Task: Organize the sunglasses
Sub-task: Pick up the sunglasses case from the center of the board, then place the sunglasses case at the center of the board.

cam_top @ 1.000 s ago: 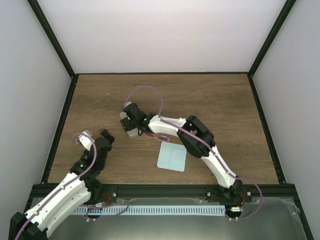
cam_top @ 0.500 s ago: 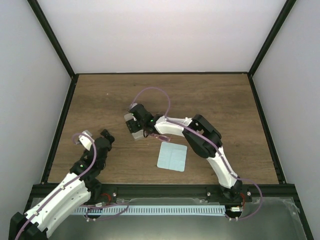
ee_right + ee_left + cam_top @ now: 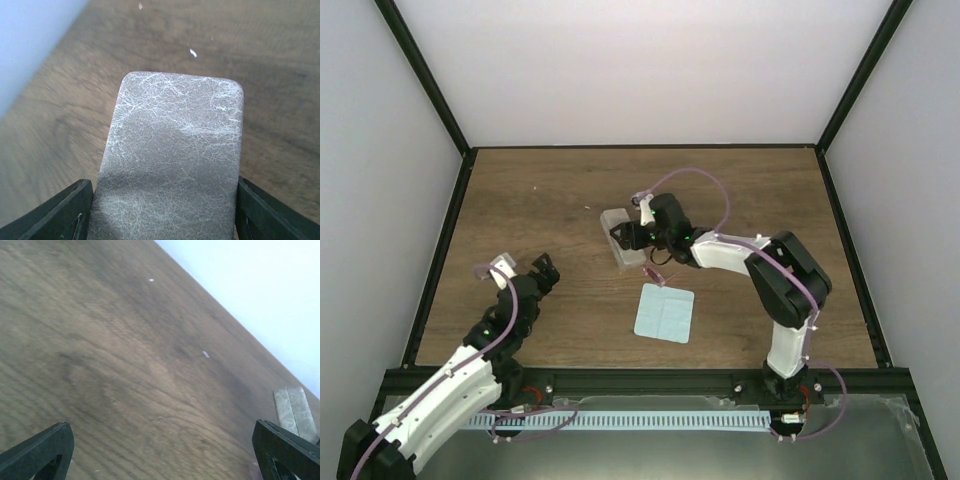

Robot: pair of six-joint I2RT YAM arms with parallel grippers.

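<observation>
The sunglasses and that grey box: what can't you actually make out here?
- sunglasses: top view, too small to tell whether they are folded or open.
- grey case: right wrist view, near end cut off by the bottom edge; inside hidden by its own cover.
- Left wrist view: tabletop blurred; the case barely shows at the right edge.

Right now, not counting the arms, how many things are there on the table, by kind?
sunglasses: 1
grey case: 1
light blue cloth: 1
Total: 3
</observation>
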